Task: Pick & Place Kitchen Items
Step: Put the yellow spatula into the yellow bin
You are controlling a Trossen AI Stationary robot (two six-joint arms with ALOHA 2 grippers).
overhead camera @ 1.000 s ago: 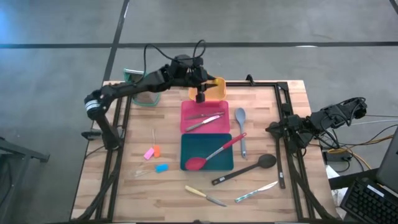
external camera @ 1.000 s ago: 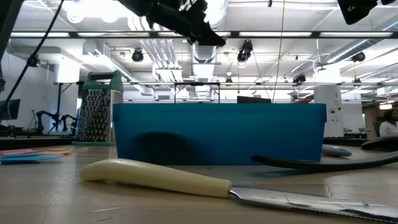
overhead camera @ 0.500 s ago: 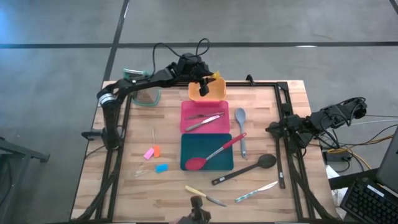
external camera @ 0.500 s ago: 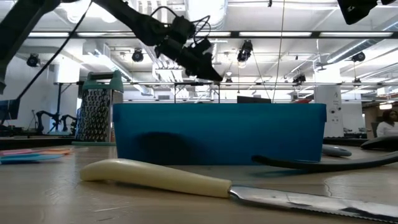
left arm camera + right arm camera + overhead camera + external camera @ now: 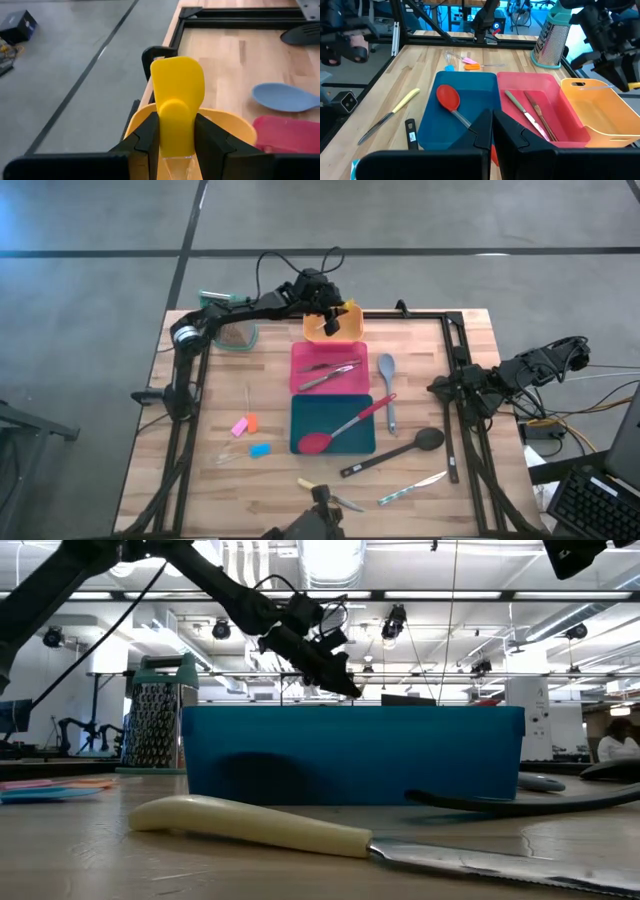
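Dark jointed arms, looping black cables, black two-fingered left hand [image 5: 175, 137]

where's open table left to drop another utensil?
Free: bare wood between the green-topped metal grater and small pink piece; also right of the grey-blue spoon. Crowded: front edge, around the black long spoon and both knives.

Workshop hall around a wooden bench

Grey concrete floor [image 5: 90, 360] crossed by dark lines surrounds the butcher-block table [image 5: 210, 475]. Beyond it, bright ceiling lights [image 5: 330, 555], exposed pipes and white columns [image 5: 525, 690] fill an open room.
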